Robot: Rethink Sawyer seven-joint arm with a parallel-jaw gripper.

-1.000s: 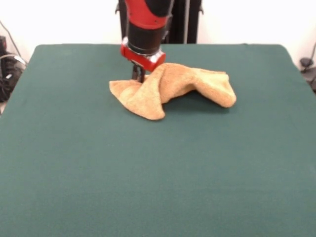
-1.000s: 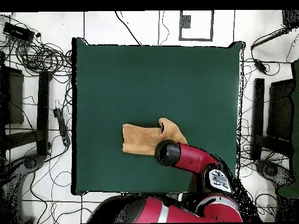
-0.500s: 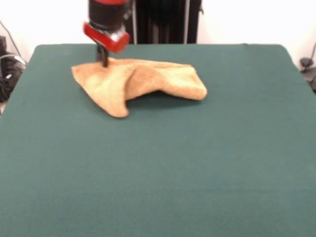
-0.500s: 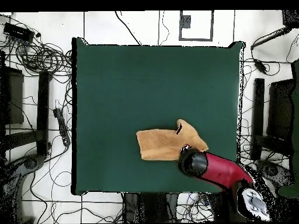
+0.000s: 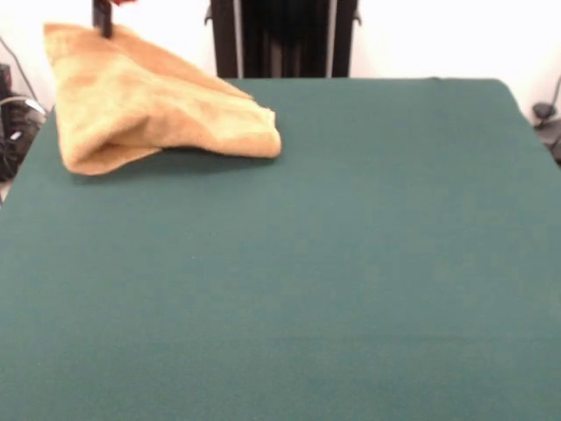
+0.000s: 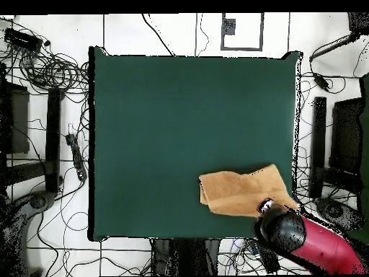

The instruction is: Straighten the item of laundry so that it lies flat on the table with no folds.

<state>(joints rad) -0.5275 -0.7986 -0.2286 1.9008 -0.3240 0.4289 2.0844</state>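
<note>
The gripper shows only as a dark tip at the top left of the front view, pinching one corner of the towel and holding it raised above the table. The jaws look closed on that corner, since the cloth hangs from that point; the rest of the gripper is cut off by the picture's top edge.

The step in hand appears to be a drag-and-stretch: the held corner is up over the table's corner, while the towel slopes down to the right from it and its lower part rests on the felt. There the cloth is doubled, with a rolled fold along its right end and a pouch-like fold under its left side, so the task is not done.

The next move probably calls for lowering the corner while keeping the cloth taut, so the doubled layer peels open instead of dropping back on itself. With the towel this close to the table's edge, letting go here could leave part of it hanging over.

In the overhead view the towel lies near the table's lower right corner, its right end reaching to just beside the edge. The arm covers the grasp point there, so the jaws cannot be read from above. How many layers are stacked in the fold is hard to tell in either view.
</note>
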